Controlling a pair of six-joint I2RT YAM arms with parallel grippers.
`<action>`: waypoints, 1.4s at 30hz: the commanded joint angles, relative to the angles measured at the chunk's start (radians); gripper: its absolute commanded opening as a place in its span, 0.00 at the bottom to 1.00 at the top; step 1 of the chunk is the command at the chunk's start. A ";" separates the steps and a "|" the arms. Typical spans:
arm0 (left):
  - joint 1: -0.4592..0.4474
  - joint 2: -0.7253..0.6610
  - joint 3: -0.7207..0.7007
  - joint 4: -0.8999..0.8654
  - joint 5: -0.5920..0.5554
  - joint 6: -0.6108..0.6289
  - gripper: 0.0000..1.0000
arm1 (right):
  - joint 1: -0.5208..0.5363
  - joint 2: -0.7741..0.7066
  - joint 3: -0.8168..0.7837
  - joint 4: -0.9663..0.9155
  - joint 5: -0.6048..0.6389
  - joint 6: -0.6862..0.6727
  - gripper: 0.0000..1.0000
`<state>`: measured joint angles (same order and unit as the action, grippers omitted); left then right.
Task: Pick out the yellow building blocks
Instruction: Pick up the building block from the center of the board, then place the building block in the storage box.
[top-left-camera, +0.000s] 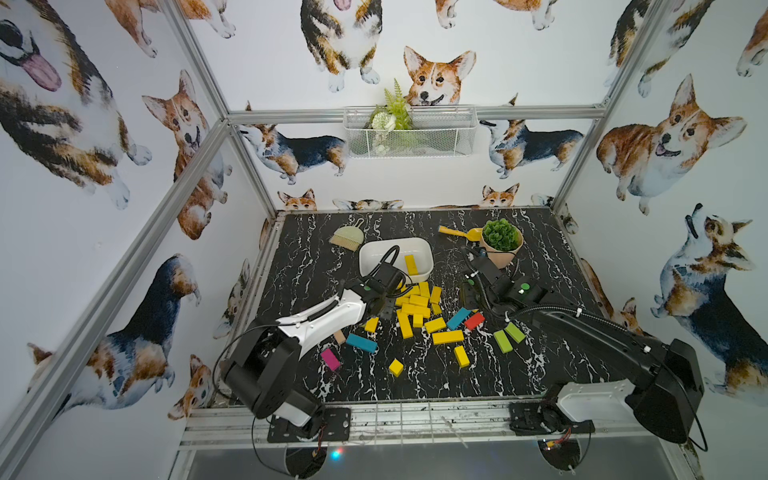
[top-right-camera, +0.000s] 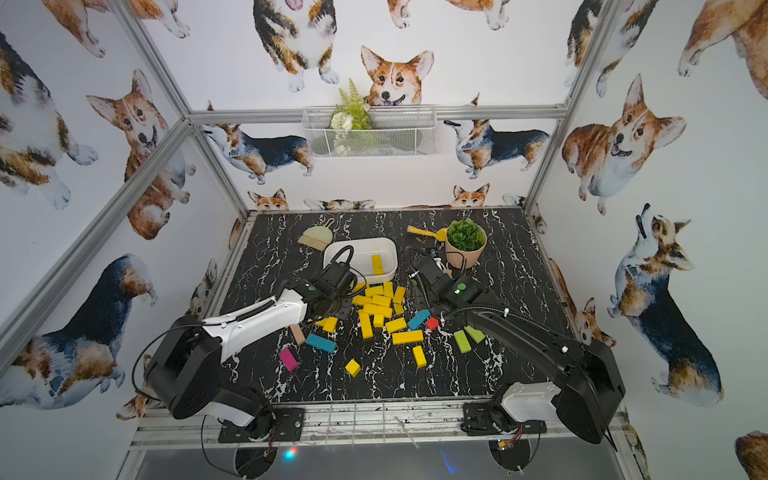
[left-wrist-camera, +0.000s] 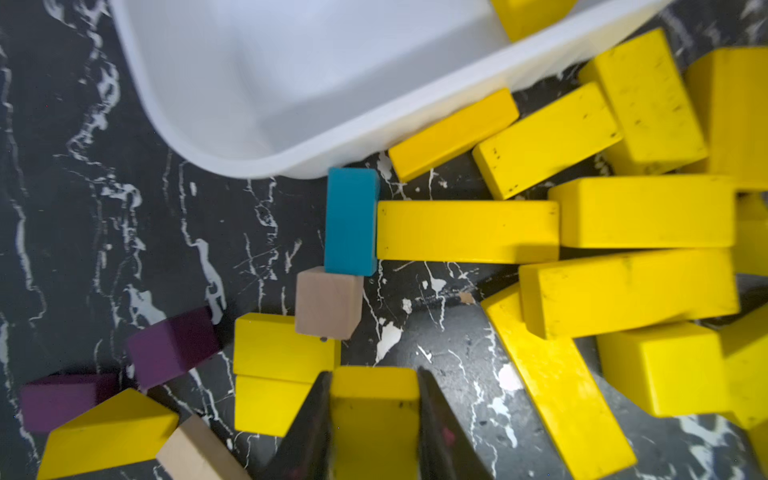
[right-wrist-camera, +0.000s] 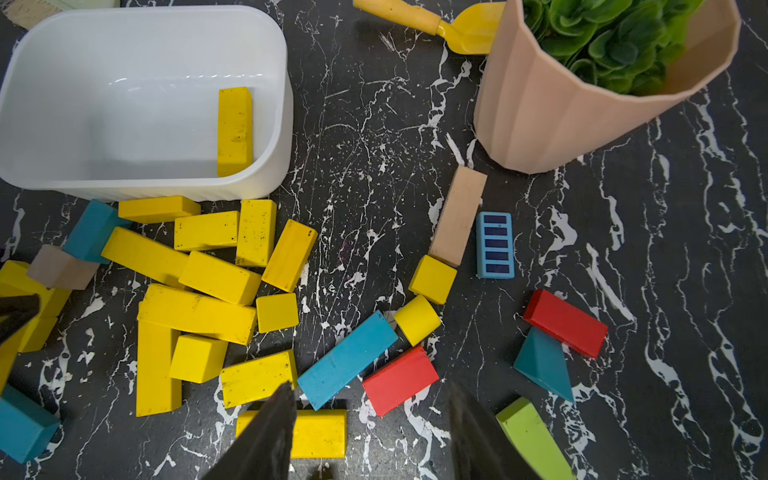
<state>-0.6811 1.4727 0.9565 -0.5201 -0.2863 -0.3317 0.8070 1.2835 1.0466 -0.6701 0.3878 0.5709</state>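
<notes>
Left jaws clamp a yellow block (left-wrist-camera: 374, 411); right jaws stand apart.

A laboratory robot cell is indicated: an aluminium frame (top-left-camera: 291, 116) is lined with corgi-print panels (top-left-camera: 83, 124), and a left arm (top-left-camera: 320, 318) and a right arm (top-left-camera: 602, 332) are bolted at the edge of a marble-patterned table (top-left-camera: 561, 257).

Left end effector (left-wrist-camera: 374, 372): its black fingers (left-wrist-camera: 309, 432) and the yellow wooden block (left-wrist-camera: 374, 419) clamped between them run off the picture's edge in the left wrist view. White plastic tub (left-wrist-camera: 286, 164): blurred and cropped there. Yellow toy scoop (top-left-camera: 453, 231): blade partly hidden behind the peach ribbed plant pot (top-left-camera: 503, 257), near the far edge of the table (top-left-camera: 561, 249), in both top views.
</notes>
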 joint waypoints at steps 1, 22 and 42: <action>0.000 -0.090 -0.003 -0.007 -0.021 -0.063 0.12 | 0.002 -0.008 -0.012 -0.009 0.009 0.030 0.61; 0.174 0.339 0.661 0.031 0.177 -0.039 0.08 | -0.001 -0.075 -0.091 0.006 0.013 0.040 0.61; 0.214 0.774 0.897 -0.054 0.124 -0.133 0.13 | -0.001 -0.213 -0.153 -0.014 0.010 0.083 0.61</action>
<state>-0.4660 2.2265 1.8534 -0.5743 -0.1444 -0.4355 0.8051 1.0813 0.9066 -0.6689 0.3908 0.6121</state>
